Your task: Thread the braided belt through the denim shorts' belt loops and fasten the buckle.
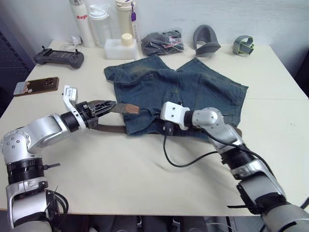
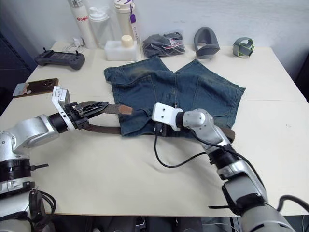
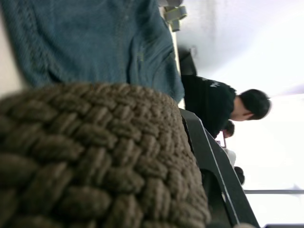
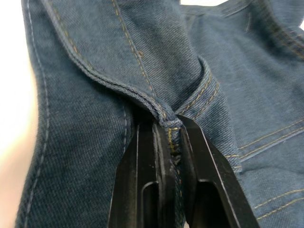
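The denim shorts lie flat mid-table, waistband toward me. My left gripper is shut on the braided belt just behind its tan tip, which is held up over the left end of the waistband. The strap doubles back along the waistband's near edge, and a brown stretch shows at the right hip. In the left wrist view the braid lies against a black finger. My right gripper is shut on a stitched fold of the waistband; whether that is a belt loop is unclear. The buckle is hidden.
Bottles, a white container, a dark grey cloth bundle, a grey holder and a tape roll line the far edge. A controller and phone lie far left. A black cable loops below the shorts.
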You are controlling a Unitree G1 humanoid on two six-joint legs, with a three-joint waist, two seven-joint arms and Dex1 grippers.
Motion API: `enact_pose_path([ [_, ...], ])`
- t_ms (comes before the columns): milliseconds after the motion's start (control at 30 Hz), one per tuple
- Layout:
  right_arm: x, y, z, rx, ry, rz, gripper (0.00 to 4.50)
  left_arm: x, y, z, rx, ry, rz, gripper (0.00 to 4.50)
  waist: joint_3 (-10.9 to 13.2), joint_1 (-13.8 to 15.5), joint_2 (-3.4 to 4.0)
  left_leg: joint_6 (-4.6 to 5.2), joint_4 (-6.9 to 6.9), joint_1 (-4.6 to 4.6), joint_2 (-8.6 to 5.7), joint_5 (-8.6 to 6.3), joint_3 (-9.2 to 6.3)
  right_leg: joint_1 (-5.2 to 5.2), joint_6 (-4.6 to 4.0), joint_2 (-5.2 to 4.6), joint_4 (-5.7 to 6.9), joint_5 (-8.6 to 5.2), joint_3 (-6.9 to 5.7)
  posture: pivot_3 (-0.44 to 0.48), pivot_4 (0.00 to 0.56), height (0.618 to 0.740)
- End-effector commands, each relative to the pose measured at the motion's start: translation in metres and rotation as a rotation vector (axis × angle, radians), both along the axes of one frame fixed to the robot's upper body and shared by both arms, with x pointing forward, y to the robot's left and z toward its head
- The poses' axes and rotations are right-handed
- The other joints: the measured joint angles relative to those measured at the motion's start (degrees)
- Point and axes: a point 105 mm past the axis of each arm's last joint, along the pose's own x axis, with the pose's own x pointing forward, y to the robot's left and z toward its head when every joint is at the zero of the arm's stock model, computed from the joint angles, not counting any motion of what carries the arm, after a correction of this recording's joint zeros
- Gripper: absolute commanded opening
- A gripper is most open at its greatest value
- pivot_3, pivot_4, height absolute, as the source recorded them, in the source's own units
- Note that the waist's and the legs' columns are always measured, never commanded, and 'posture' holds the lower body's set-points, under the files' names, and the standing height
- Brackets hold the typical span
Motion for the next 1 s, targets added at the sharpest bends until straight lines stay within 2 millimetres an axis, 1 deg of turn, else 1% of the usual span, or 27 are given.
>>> enact_pose_path([
  [33, 0.020, 0.011, 0.016, 0.085, -0.096, -0.074, 0.07, 0.018, 0.017, 0.022, 0.067, -0.085, 0.090, 0.00, 0.0, -0.2, 0.00, 0.00, 0.02, -0.01, -0.04, 0.00, 0.01, -0.05, 0.00, -0.02, 0.09, 0.00, 0.01, 0.000, 0.150, 0.648],
  [100, 0.023, 0.014, 0.019, 0.101, -0.114, -0.081, 0.07, 0.025, 0.020, 0.026, 0.085, -0.103, 0.101, 0.00, 0.0, -0.4, 0.00, 0.01, -0.01, -0.07, -0.11, -0.01, 0.09, -0.25, 0.00, -0.03, 0.25, 0.00, 0.16, 0.000, 0.150, 0.648],
  [167, 0.020, 0.015, 0.016, 0.082, -0.101, -0.053, 0.07, 0.028, 0.021, 0.028, 0.095, -0.114, 0.097, 0.00, 0.0, -0.4, 0.00, 0.01, -0.07, -0.07, -0.16, -0.01, 0.11, -0.34, 0.00, 0.02, 0.34, 0.00, 0.39, 0.000, 0.150, 0.648],
  [267, 0.003, 0.011, 0.006, 0.034, -0.038, 0.030, 0.07, 0.030, 0.018, 0.029, 0.102, -0.122, 0.071, 0.00, 0.0, -0.4, -0.01, 0.04, -0.16, -0.10, -0.19, 0.00, 0.26, -0.56, 0.01, 0.09, 0.42, 0.00, 0.79, 0.000, 0.150, 0.648],
  [333, -0.009, 0.007, 0.007, 0.035, -0.005, 0.060, 0.07, 0.029, 0.014, 0.028, 0.097, -0.123, 0.045, 0.00, 0.0, -0.4, -0.01, 0.05, -0.19, -0.11, -0.28, 0.01, 0.26, -0.68, 0.01, 0.14, 0.57, 0.00, 1.13, 0.000, 0.150, 0.648],
  [367, -0.018, 0.005, 0.009, 0.033, 0.017, 0.083, 0.94, 0.028, 0.010, 0.027, 0.094, -0.118, 0.021, 0.00, 0.0, -0.4, -0.01, 0.05, -0.21, -0.10, -0.30, 0.01, 0.25, -0.70, 0.01, 0.13, 0.60, 0.00, 1.22, 0.000, 0.150, 0.648],
  [433, -0.032, 0.003, 0.012, 0.032, 0.043, 0.116, 1.72, 0.024, 0.003, 0.023, 0.090, -0.107, -0.026, 0.00, 0.0, -0.4, -0.01, 0.05, -0.25, -0.11, -0.30, 0.01, 0.22, -0.70, 0.01, 0.14, 0.56, 0.00, 1.26, 0.000, 0.150, 0.648],
  [500, -0.043, 0.001, 0.015, 0.034, 0.063, 0.131, 2.65, 0.022, -0.003, 0.019, 0.090, -0.091, -0.065, 0.00, 0.0, -0.4, -0.02, 0.06, -0.25, -0.10, -0.31, 0.01, 0.23, -0.70, 0.01, 0.13, 0.54, 0.00, 1.29, 0.000, 0.150, 0.648],
  [533, -0.047, 0.000, 0.017, 0.041, 0.080, 0.138, 2.99, 0.021, -0.006, 0.017, 0.091, -0.085, -0.080, 0.00, 0.0, -0.4, -0.02, 0.07, -0.25, -0.11, -0.30, 0.02, 0.23, -0.69, 0.01, 0.13, 0.51, 0.00, 1.28, 0.000, 0.150, 0.648],
  [567, -0.050, -0.001, 0.020, 0.050, 0.095, 0.138, 3.52, 0.021, -0.009, 0.016, 0.092, -0.081, -0.092, 0.00, 0.0, -0.4, -0.02, 0.08, -0.25, -0.10, -0.30, 0.03, 0.24, -0.69, 0.01, 0.13, 0.50, 0.00, 1.29, 0.000, 0.150, 0.648],
  [633, -0.054, -0.006, 0.029, 0.071, 0.110, 0.132, 4.32, 0.019, -0.014, 0.015, 0.086, -0.073, -0.117, 0.00, 0.0, -0.4, -0.02, 0.08, -0.25, -0.10, -0.29, 0.04, 0.23, -0.69, 0.02, 0.12, 0.49, 0.00, 1.29, 0.000, 0.150, 0.648],
  [733, -0.056, -0.015, 0.049, 0.116, 0.112, 0.117, 4.32, 0.019, -0.021, 0.013, 0.076, -0.057, -0.143, 0.00, 0.0, -0.4, -0.02, 0.08, -0.29, -0.09, -0.28, 0.04, 0.24, -0.69, 0.02, 0.13, 0.46, 0.00, 1.28, 0.000, 0.150, 0.648],
  [800, -0.056, -0.023, 0.062, 0.155, 0.112, 0.089, 4.32, 0.021, -0.025, 0.009, 0.077, -0.037, -0.140, 0.00, 0.0, -0.3, -0.03, 0.08, -0.29, -0.10, -0.28, 0.04, 0.23, -0.69, 0.02, 0.12, 0.45, 0.00, 1.28, 0.000, 0.150, 0.648],
  [867, -0.056, -0.032, 0.070, 0.166, 0.108, 0.064, 4.32, 0.024, -0.030, 0.002, 0.080, -0.010, -0.127, 0.00, 0.0, -0.1, -0.03, 0.09, -0.33, -0.10, -0.28, 0.05, 0.24, -0.65, 0.04, 0.11, 0.31, 0.01, 1.28, 0.000, 0.150, 0.648],
  [933, -0.058, -0.039, 0.075, 0.165, 0.105, 0.039, 4.32, 0.026, -0.034, -0.006, 0.089, 0.025, -0.112, 0.00, 0.0, 0.4, -0.04, 0.11, -0.33, -0.10, -0.30, 0.06, 0.23, -0.59, 0.08, 0.10, 0.25, 0.03, 1.28, 0.000, 0.150, 0.648],
  [1000, -0.060, -0.046, 0.079, 0.157, 0.100, 0.020, 4.32, 0.032, -0.034, -0.023, 0.139, 0.097, -0.057, 0.00, 0.0, 0.9, -0.06, 0.12, -0.33, -0.10, -0.29, 0.07, 0.23, -0.58, 0.10, 0.11, 0.18, 0.04, 1.28, 0.000, 0.150, 0.648],
])
